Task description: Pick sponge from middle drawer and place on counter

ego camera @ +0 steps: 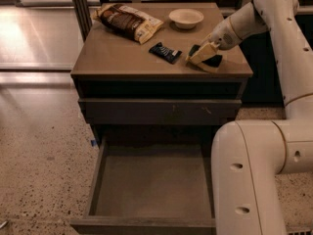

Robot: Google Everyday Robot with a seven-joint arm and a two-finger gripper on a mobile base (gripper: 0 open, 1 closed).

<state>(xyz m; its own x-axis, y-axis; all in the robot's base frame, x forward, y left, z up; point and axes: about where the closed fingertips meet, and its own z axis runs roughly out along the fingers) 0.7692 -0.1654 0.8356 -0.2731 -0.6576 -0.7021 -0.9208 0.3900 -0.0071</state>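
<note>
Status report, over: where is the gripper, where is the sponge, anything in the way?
Gripper at sponge, right front corner of counter. Sponge looks down on counter. Snack packet beside it, apart. Middle drawer open.

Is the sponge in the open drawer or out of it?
Out. The sponge is on the counter near its right front corner, at the gripper; the open drawer shows only its floor.
</note>
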